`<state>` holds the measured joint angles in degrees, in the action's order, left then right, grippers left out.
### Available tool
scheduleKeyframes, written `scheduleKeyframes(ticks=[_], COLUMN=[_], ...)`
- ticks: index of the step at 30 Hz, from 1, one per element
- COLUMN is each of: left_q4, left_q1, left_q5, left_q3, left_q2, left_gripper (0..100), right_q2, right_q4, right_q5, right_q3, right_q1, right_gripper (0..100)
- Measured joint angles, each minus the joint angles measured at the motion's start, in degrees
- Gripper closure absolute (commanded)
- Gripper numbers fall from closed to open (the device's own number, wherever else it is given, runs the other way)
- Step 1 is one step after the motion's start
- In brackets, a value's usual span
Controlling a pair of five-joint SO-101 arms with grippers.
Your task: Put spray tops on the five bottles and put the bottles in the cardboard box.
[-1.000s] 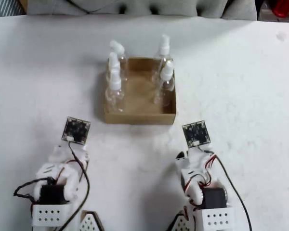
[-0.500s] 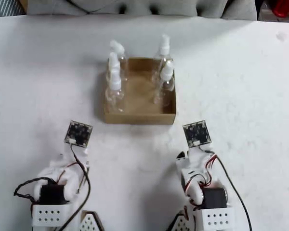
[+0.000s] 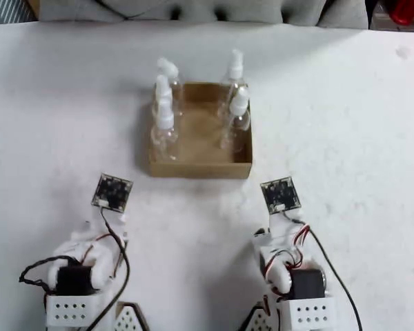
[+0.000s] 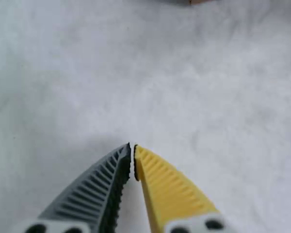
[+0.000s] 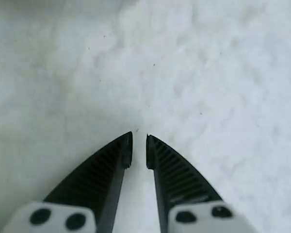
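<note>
At the middle of the white desk (image 3: 345, 124) sits the cardboard box (image 3: 200, 169) — a shallow, open-topped brown tray with low walls and a bare floor down its centre. Five bottles (image 3: 165, 131) stand upright in it, all of clear plastic, and each carries one of the white spray tops (image 3: 239, 100). Three are lined up along one side wall and two along the opposite wall. The rearmost pair show their heads past the far wall, so I cannot tell exactly where their bases rest. Near the front edge of the desk, well apart from the box, one arm (image 3: 76, 276) sits off one front corner and the other arm (image 3: 290, 269) off the other. The left tool (image 4: 132, 151) is closed with nothing in it — its grey and yellow ridged fingers meet at the tips just above the desk. The right tool (image 5: 139, 143), with two black ridged fingers, is closed to a thin slit and also holds nothing.
</note>
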<state>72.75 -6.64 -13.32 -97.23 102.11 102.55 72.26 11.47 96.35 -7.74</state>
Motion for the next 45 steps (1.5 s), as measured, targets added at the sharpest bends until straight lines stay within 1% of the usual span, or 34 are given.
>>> scheduleKeyframes(ticks=[45], left_q4=[0.0], left_q1=[0.0], left_q5=[0.0], left_q3=[0.0], left_q2=[0.0], left_gripper=[98], right_q2=[0.0], right_q4=[0.0], right_q5=[0.1], right_q3=[0.0], right_q1=[0.0], right_gripper=[98.1])
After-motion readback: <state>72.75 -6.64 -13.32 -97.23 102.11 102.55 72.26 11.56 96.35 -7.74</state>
